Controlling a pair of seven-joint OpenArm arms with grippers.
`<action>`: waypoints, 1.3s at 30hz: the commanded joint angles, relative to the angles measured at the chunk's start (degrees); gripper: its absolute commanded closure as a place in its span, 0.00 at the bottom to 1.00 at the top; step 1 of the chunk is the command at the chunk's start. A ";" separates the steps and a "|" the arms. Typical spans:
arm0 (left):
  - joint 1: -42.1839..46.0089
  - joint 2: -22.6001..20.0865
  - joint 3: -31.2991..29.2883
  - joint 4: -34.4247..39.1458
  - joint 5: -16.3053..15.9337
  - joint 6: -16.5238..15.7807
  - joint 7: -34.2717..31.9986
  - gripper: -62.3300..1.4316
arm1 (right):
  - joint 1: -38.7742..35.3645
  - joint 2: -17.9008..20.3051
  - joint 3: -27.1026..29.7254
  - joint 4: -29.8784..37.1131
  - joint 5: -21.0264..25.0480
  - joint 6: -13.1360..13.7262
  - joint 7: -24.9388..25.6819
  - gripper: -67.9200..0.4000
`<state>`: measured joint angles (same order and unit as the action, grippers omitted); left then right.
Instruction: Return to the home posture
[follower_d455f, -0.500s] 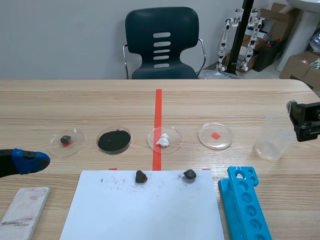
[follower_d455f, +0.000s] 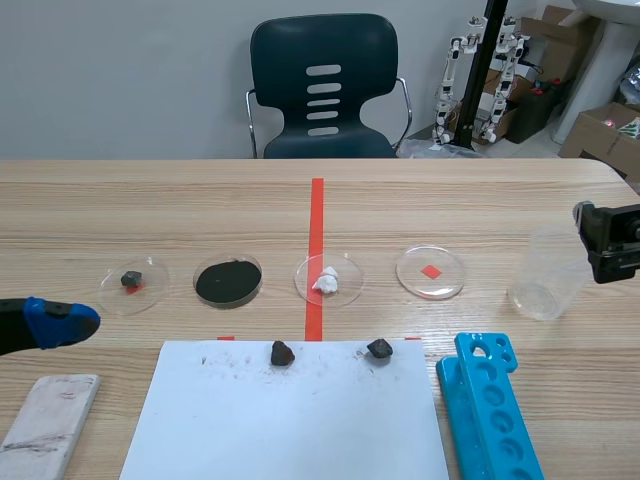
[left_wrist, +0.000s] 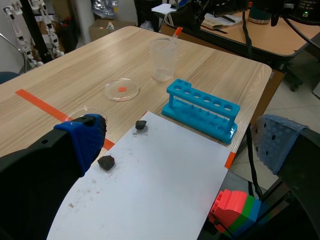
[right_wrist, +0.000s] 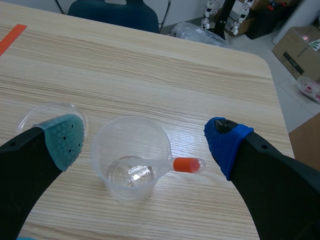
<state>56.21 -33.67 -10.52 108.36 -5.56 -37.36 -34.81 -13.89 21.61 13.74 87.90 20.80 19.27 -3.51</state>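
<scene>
Table (follower_d455f: 200, 210): pale wood grain, flat. Arms sit low at its two side edges, nothing held. No object in this task; the arms themselves are what goes home.

Left gripper (left_wrist: 177, 140): fingers wide apart, blue pads, hovering off the paper's left edge. Right gripper (right_wrist: 145, 140): fingers spread too, empty. Key relation: beaker (follower_d455f: 545, 272) stands upright just ahead of and below the right fingers, in line with the gap, untouched. Pulling back and up looks safe; moving forward risks tipping it. Left arm looks free to retract.

- Paper (follower_d455f: 290, 420): white sheet, flat, smudged.
- Rack (follower_d455f: 490, 410): blue plastic, round holes, long axis running away from the robot.
- Slab (follower_d455f: 45, 425): whitish, worn.
- Beaker: clear plastic, dropper (right_wrist: 170, 163) with an orange bulb lying inside.
- Dishes (follower_d455f: 431, 271): four clear round ones in a row.
- Rocks (follower_d455f: 282, 352): two dark lumps on the paper.
</scene>
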 joint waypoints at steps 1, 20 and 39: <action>0.11 0.00 0.44 0.28 -0.63 -0.07 -0.96 0.01 | 0.57 0.94 0.04 0.63 0.24 -0.15 0.87 0.27; 0.11 0.00 0.44 0.28 -0.63 -0.07 -0.96 0.01 | -11.32 0.96 0.11 12.09 0.17 -0.20 8.85 0.26; 0.11 0.00 0.44 0.28 -0.63 -0.07 -0.96 0.01 | -41.90 0.94 0.11 30.82 -10.82 2.91 29.00 0.26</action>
<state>56.21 -33.67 -10.52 108.36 -5.56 -37.36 -34.81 -55.77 21.78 13.76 117.80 9.39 22.13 24.34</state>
